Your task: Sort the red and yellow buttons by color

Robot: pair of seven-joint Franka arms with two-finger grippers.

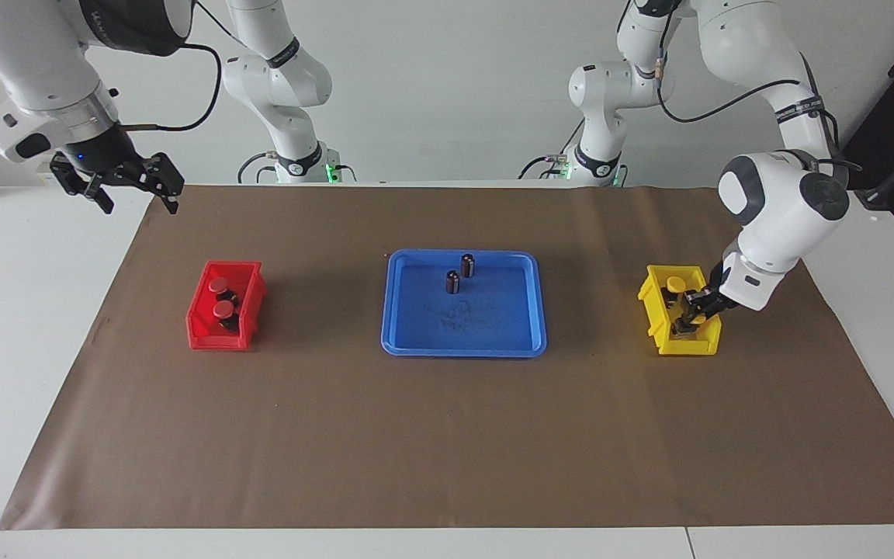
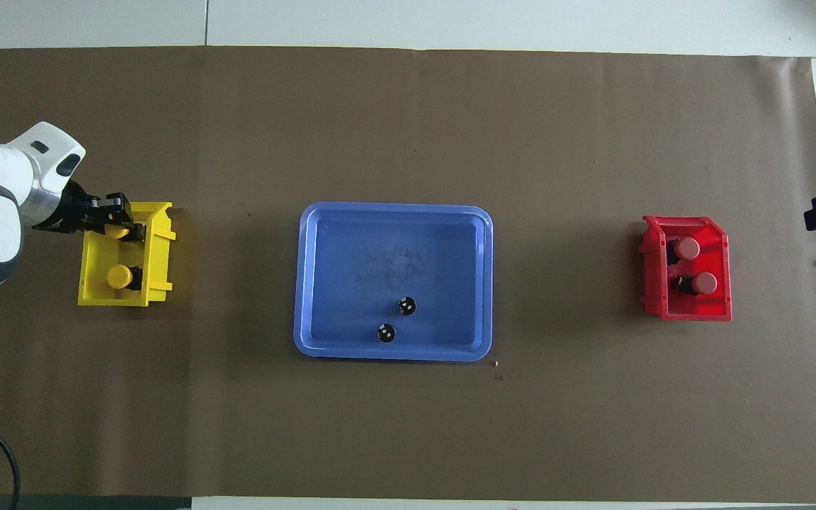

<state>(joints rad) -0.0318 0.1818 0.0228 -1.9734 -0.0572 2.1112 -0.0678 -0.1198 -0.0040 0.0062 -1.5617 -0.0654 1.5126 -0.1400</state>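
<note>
- Left hand (image 1: 697, 307) is down inside the yellow bin (image 1: 653, 299) at the left arm's end of the counter (image 1: 447, 435); its fingers and wrist cover much of the bin's farther half.
- One yellow button (image 2: 116, 231) sits right at the left hand's fingertips, only partly visible, cap mostly hidden from above. Can't tell if the fingers are clamped on it or just around it, nor how wide they are.
- Second yellow button (image 2: 120, 276) stands clear in the nearer half of the same bin, cap up.
- Right hand (image 1: 123, 180) hangs in the air over the counter's edge at the right arm's end, fingers spread wide, holding nothing; from overhead only a dark sliver of it shows at the frame edge.
- Both red buttons (image 1: 221, 299) are in the red bin (image 1: 202, 330) at the right arm's end, side by side, black bases half hidden under the caps.
- Blue tray (image 1: 408, 341) is mid-counter between the bins, with two dark cylinders (image 1: 460, 273) upright in its nearer part, close together, not touching.
</note>
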